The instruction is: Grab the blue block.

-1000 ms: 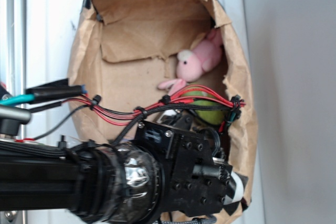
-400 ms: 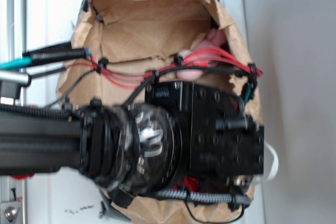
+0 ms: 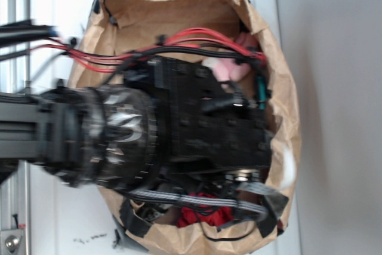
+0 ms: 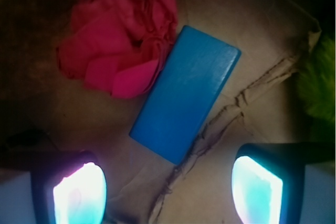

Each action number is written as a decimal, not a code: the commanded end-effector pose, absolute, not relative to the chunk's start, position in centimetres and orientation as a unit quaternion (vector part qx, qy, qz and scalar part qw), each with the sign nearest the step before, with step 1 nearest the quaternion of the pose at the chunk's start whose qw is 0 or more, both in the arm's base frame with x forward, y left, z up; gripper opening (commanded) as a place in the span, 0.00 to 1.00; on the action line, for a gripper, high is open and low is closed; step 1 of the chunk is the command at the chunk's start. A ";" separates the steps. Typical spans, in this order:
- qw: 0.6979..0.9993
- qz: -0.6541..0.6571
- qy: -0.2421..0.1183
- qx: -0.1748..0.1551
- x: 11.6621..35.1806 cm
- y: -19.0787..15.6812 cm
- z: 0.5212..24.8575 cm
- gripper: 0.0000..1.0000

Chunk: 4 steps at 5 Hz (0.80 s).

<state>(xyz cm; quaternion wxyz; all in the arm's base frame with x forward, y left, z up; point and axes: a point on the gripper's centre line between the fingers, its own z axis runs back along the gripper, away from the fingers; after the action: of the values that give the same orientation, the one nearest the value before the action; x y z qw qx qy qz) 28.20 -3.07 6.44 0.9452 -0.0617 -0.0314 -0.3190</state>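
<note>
Below the parted jaws, blue block [image 4: 185,93] apparently touches red cloth [image 4: 118,38].

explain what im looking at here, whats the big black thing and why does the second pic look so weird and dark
The big black thing is a robot arm, seen from an outside camera as it reaches down into a brown paper bag. A pink plush bunny peeks out behind it.

The dark picture comes from a small camera on the arm's wrist, looking at the bag's floor. The two glowing shapes at the bottom are the fingertips of its gripper, spread open and holding nothing. Beyond them lies the blue block it is meant to grab, touching a red wrinkly cloth. A green plush toy shows at the right edge.
</note>
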 end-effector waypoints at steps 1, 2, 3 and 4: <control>0.931 -0.325 -0.165 0.008 27.7 -2.1 7.7 1.00; 0.936 -0.316 -0.158 0.006 28.5 -2.0 7.7 1.00; 0.937 -0.317 -0.149 -0.015 29.3 -2.1 7.9 1.00; 0.938 -0.313 -0.151 -0.011 29.9 -2.4 8.1 1.00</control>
<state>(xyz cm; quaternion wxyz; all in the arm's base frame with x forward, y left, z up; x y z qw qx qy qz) 29.21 -1.96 6.62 0.9407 -0.0193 -0.1272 -0.3139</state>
